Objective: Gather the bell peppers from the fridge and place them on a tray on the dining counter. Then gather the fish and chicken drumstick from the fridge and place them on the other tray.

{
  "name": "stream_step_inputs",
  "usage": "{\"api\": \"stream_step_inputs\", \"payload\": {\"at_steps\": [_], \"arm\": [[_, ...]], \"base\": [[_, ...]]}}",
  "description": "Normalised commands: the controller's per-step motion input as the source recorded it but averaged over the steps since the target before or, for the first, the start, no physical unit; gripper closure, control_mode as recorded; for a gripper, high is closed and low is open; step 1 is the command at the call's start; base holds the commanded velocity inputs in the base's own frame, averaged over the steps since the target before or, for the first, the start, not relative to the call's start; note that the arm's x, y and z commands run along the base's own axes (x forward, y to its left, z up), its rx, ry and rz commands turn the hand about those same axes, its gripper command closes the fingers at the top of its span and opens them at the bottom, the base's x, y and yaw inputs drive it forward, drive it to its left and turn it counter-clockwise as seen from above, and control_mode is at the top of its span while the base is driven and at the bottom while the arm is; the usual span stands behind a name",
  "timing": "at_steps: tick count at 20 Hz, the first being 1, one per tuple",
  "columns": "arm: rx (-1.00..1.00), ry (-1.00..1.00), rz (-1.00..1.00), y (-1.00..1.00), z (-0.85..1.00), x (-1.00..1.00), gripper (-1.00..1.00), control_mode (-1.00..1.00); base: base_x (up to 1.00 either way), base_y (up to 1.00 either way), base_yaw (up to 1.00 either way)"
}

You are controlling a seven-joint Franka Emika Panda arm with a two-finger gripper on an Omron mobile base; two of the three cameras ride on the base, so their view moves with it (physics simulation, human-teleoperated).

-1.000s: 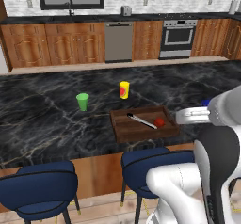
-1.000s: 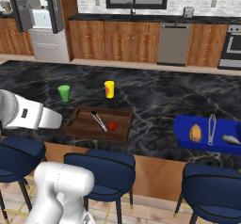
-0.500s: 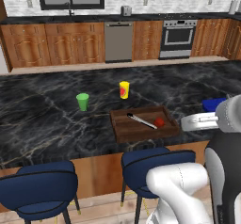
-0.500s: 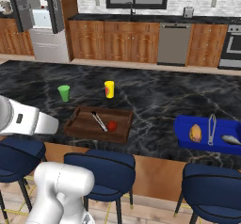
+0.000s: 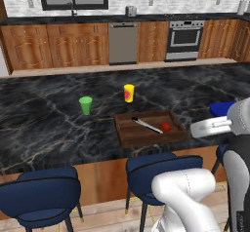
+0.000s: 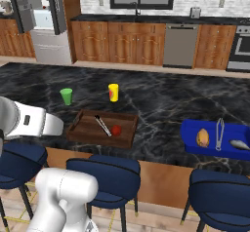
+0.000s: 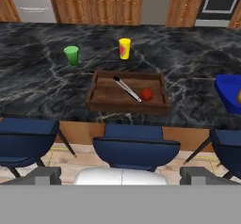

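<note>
Counter: a long dark marble dining counter [image 6: 161,104] runs across in front of me, with blue stools [image 7: 135,148] tucked under its near edge.
Room: wooden cabinets line the back wall, with a dishwasher [image 5: 123,43], an oven [image 5: 184,40] and a window above; the fridge [image 6: 41,24] stands at the far left in the right base view.
Wooden tray: the brown tray [image 7: 104,96] sits mid-counter, holding a red bell pepper [image 7: 147,94] and a slim silver-and-black utensil [image 7: 127,89] lying diagonally beside it.
Blue tray: the blue tray [image 6: 188,136] lies well to the right, carrying the chicken drumstick [image 6: 202,138], tongs [image 6: 219,133] and the fish [image 6: 239,144] at its right end.
Cups: a green cup [image 7: 71,56] and a yellow cup [image 7: 124,48] stand behind the wooden tray, apart from each other.
My gripper: my gripper [image 7: 120,175] hangs back over the stools, short of the counter, fingers [image 7: 43,175] spread wide with nothing between them.
Change: since a second ago my arm has swung lower and further back from the counter; trays, cups and food lie as before.
</note>
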Motion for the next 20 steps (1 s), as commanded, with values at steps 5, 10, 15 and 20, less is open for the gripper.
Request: {"api": "stream_step_inputs", "payload": {"at_steps": [5, 10, 15, 20], "arm": [[0.00, 0.00, 0.05, 0.00, 0.00, 0.00, -1.00, -1.00], [0.00, 0.00, 0.00, 0.00, 0.00, 0.00, -1.00, 1.00], [0.00, 0.00, 0.00, 0.00, 0.00, 0.00, -1.00, 1.00], [0.00, 0.00, 0.00, 0.00, 0.00, 0.00, -1.00, 1.00]], "base": [[0.00, 0.00, 0.00], [0.00, 0.00, 0.00], [-0.74, 0.11, -0.03], [-1.00, 0.32, -0.06]]}}
